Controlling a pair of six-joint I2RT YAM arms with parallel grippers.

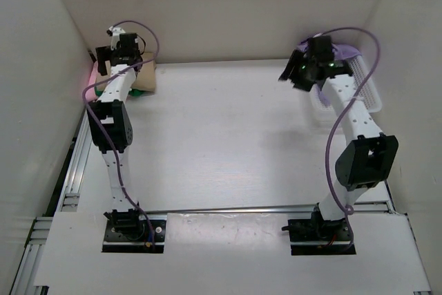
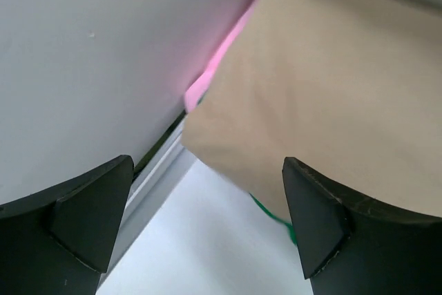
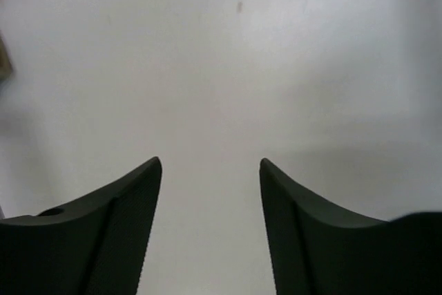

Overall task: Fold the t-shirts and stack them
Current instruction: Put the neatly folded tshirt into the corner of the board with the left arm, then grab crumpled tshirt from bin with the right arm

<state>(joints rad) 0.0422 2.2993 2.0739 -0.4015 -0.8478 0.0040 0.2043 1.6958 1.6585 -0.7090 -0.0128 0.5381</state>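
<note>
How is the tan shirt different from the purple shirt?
The tan shirt lies flat over the green shirt and pink shirt at far left; the purple shirt sits in the white basket at far right. Tan is by the left claw, purple by the right claw. Both are plain cloth.

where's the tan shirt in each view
top external: tan shirt in the far left corner, partly under the left arm.
left wrist: fills the upper right.
right wrist: not clearly in it; a brownish sliver at the left edge cannot be identified.
shared landmark: pink shirt showing at its left side.
</note>
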